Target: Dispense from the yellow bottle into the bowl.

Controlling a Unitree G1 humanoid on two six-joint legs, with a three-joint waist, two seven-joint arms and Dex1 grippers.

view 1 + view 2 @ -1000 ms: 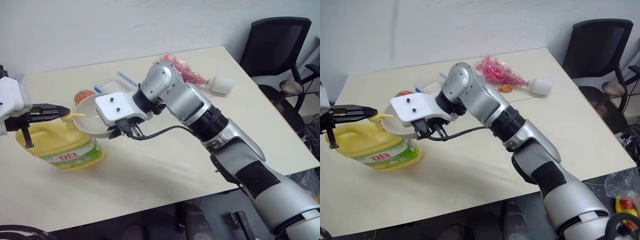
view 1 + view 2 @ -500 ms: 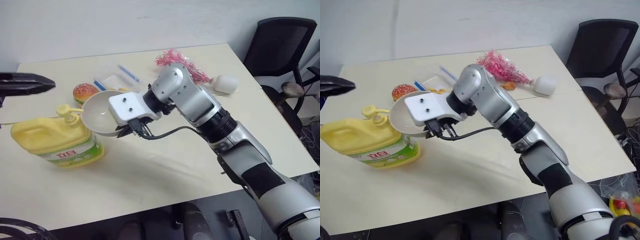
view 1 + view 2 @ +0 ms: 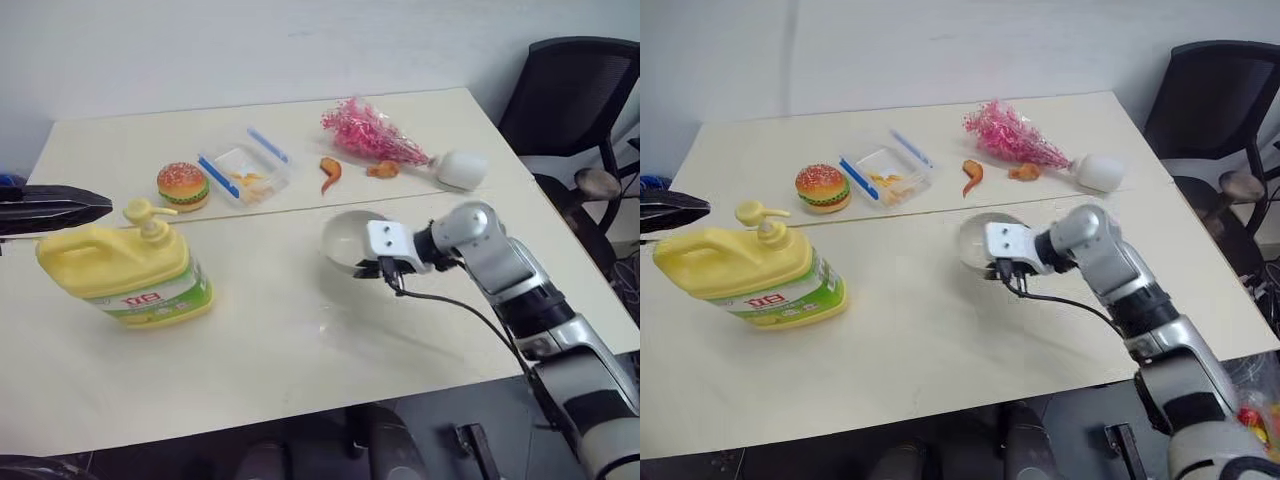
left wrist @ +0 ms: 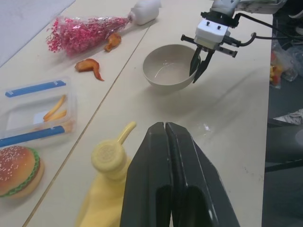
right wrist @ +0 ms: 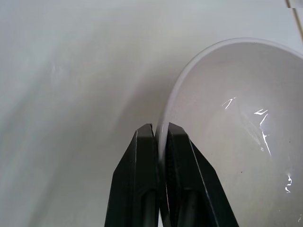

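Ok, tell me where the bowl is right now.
The bowl sits at mid-table, right of the yellow bottle, just in front of the orange food pieces. The right gripper pinches its rim.

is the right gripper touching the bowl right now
Touching. In the right wrist view the right gripper has its two black fingers pinched on the bowl, one on each side of the thin rim, with no gap showing.
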